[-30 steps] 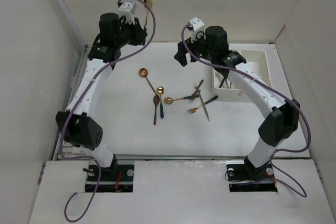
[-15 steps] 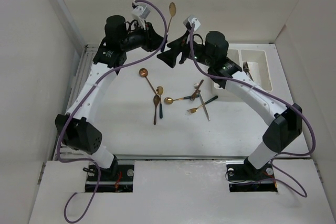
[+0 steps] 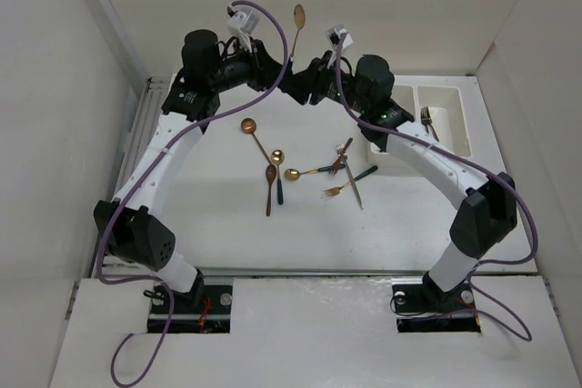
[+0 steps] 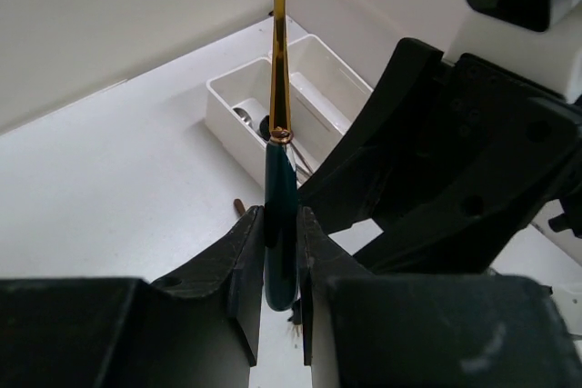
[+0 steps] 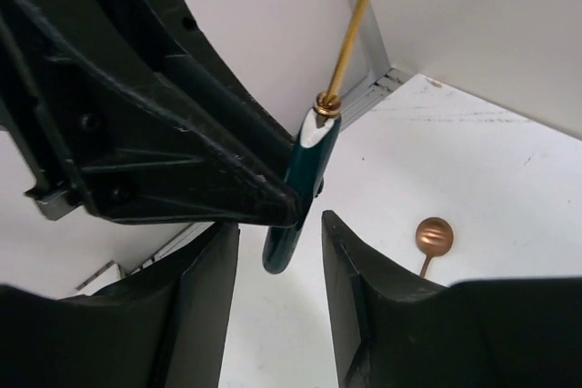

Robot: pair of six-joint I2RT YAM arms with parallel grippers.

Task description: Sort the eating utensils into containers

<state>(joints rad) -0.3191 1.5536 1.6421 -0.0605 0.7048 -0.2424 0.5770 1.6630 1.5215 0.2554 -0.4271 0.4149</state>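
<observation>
Since a second ago my right claw [image 5: 277, 243] has shifted a little closer to my left claw [image 4: 280, 252], jaws narrowing but still apart, touching nothing. My left claw clamps the green-handled spoon [image 4: 281, 179], bowl at 12 o'clock, held high so its handle tip stays free, I judge for a handover. Containers sit at 4 o'clock, loose utensils [image 3: 309, 170] at 6 o'clock on the desk [image 3: 227, 224]

My left arm [image 3: 159, 149] and right arm [image 3: 429, 155] are built of white tubular links joined by rounded black joint housings [image 3: 136, 235]. Each trails a looping purple cable [image 3: 535, 224] down to a black base plate [image 3: 186, 306] fixed with bright screws. A small white camera block [image 3: 238, 20] caps each wrist, and my left gripper [image 4: 280, 224] and right gripper [image 5: 277, 233] end in broad, matte black, wedge-shaped fingers [image 5: 195, 288].
</observation>
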